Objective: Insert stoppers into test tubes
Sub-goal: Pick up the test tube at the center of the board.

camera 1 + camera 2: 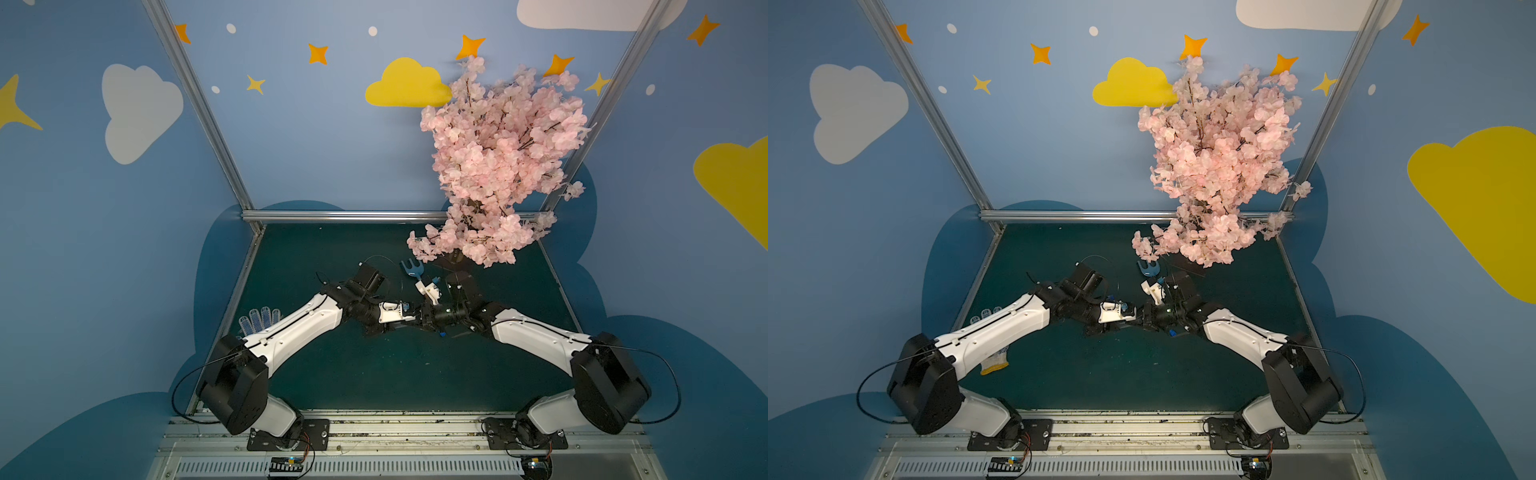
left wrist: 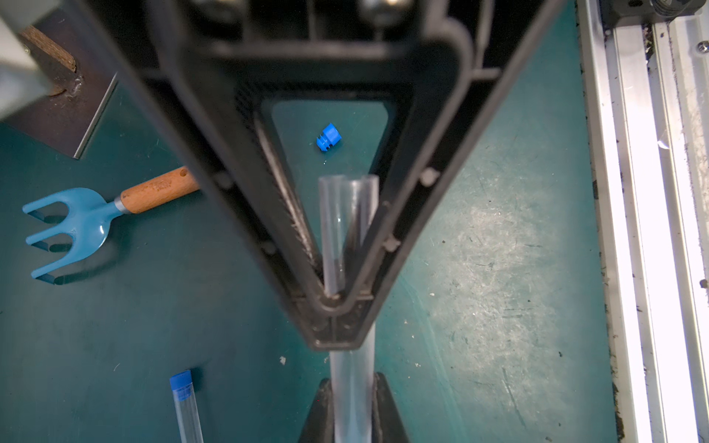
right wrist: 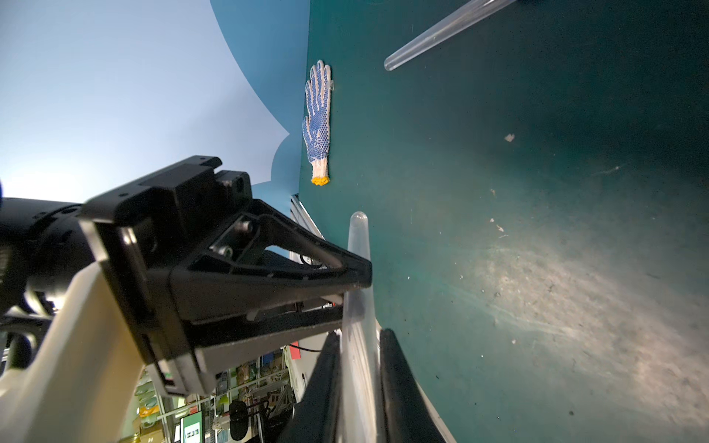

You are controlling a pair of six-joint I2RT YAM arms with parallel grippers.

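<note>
Left wrist view: steadying unstoppered tube (image 2: 338, 214) in left gripper (image 2: 352, 383) and right gripper (image 2: 333, 298), jaws clenched. Next: release one, fetch stopper (image 2: 329, 138).

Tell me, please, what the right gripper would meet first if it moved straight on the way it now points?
Most likely the left gripper, which is clamped across the same test tube just ahead of the tips of the right gripper. The gap looks small, though depth is hard to judge.

We see a blue garden fork (image 2: 76, 226) lying on the green mat (image 1: 374, 374), a dotted work glove (image 3: 318, 122) flat near its edge, and a pink blossom tree (image 1: 498, 166) at the back.
</note>
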